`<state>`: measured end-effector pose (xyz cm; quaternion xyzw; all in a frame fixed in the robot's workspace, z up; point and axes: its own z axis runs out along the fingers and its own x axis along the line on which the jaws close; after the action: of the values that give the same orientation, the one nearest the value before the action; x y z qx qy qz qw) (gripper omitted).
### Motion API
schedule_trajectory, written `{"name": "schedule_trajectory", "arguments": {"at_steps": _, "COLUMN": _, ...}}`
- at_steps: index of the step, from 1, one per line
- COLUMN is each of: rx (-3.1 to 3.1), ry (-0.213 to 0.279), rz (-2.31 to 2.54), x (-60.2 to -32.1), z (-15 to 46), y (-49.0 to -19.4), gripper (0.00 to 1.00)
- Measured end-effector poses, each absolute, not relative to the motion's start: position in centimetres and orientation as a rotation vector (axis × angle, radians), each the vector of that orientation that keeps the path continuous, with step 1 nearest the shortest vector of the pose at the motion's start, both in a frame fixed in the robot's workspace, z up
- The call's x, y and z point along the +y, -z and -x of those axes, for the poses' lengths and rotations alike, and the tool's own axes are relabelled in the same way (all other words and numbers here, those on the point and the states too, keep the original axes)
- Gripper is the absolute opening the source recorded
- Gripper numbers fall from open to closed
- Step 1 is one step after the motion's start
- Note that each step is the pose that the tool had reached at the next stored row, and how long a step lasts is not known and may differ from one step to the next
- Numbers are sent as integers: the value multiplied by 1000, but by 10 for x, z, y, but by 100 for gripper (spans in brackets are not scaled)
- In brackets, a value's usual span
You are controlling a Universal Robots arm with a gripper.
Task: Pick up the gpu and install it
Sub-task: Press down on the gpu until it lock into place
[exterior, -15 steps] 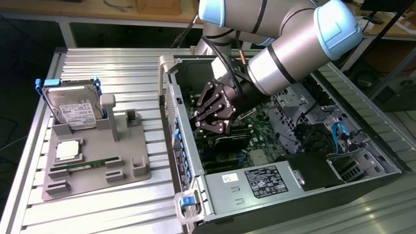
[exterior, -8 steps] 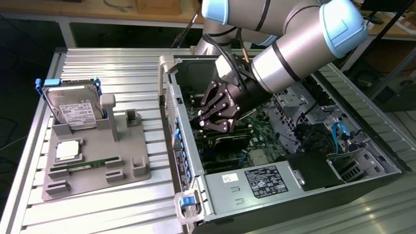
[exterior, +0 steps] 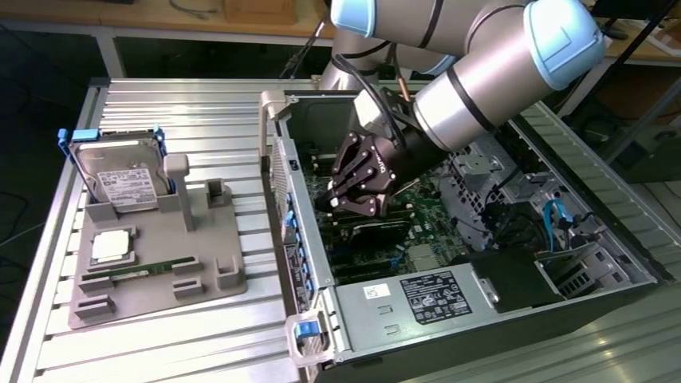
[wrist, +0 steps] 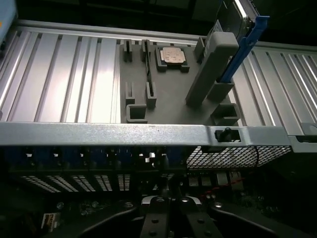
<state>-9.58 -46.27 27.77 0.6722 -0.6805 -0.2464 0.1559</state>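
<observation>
Inside the open grey computer case (exterior: 596, 263), I hold the clenched black gripper (exterior: 353, 206) over the dark flat gpu (exterior: 378, 231); seating needs straight, even downward pressure.

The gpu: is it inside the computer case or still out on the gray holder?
Inside the case. The gpu lies dark over the green motherboard, right under the shut tool; whether it is fully seated, cannot tell.

The arm (exterior: 500, 72) slants downward, its claw (exterior: 352, 209) closed tight, fingers together.
</observation>
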Motion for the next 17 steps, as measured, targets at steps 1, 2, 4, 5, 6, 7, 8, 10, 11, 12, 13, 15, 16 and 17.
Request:
{"name": "schedule_trajectory", "arguments": {"at_steps": 1, "rx": -1953, "ry": 697, "rz": -1931, "x": -463, "z": 96, "y": -278, "gripper": 11}}
{"name": "schedule_trajectory", "arguments": {"at_steps": 2, "rx": -1956, "ry": 689, "rz": -1936, "x": -463, "z": 97, "y": -278, "gripper": 11}}
{"name": "schedule_trajectory", "arguments": {"at_steps": 4, "rx": -1960, "ry": 677, "rz": -1946, "x": -463, "z": 98, "y": -277, "gripper": 11}}
{"name": "schedule_trajectory", "arguments": {"at_steps": 5, "rx": -1961, "ry": 673, "rz": -1948, "x": -463, "z": 99, "y": -277, "gripper": 11}}
{"name": "schedule_trajectory", "arguments": {"at_steps": 6, "rx": -1962, "ry": 669, "rz": -1952, "x": -463, "z": 100, "y": -277, "gripper": 11}}
{"name": "schedule_trajectory", "arguments": {"at_steps": 7, "rx": -1965, "ry": 663, "rz": -1957, "x": -463, "z": 100, "y": -278, "gripper": 11}}
{"name": "schedule_trajectory", "arguments": {"at_steps": 8, "rx": -1968, "ry": 656, "rz": -1963, "x": -463, "z": 101, "y": -277, "gripper": 11}}
{"name": "schedule_trajectory", "arguments": {"at_steps": 10, "rx": -1974, "ry": 644, "rz": -1975, "x": -463, "z": 103, "y": -277, "gripper": 11}}
{"name": "schedule_trajectory", "arguments": {"at_steps": 11, "rx": -1976, "ry": 639, "rz": -1980, "x": -463, "z": 103, "y": -276, "gripper": 11}}
{"name": "schedule_trajectory", "arguments": {"at_steps": 12, "rx": -1979, "ry": 633, "rz": -1985, "x": -463, "z": 104, "y": -276, "gripper": 11}}
{"name": "schedule_trajectory", "arguments": {"at_steps": 13, "rx": -1981, "ry": 627, "rz": -1991, "x": -463, "z": 105, "y": -276, "gripper": 11}}
{"name": "schedule_trajectory", "arguments": {"at_steps": 15, "rx": -1986, "ry": 615, "rz": -2001, "x": -463, "z": 106, "y": -275, "gripper": 11}}
{"name": "schedule_trajectory", "arguments": {"at_steps": 16, "rx": -1989, "ry": 608, "rz": -2007, "x": -463, "z": 107, "y": -275, "gripper": 11}}
{"name": "schedule_trajectory", "arguments": {"at_steps": 17, "rx": -1994, "ry": 599, "rz": -2015, "x": -463, "z": 108, "y": -275, "gripper": 11}}
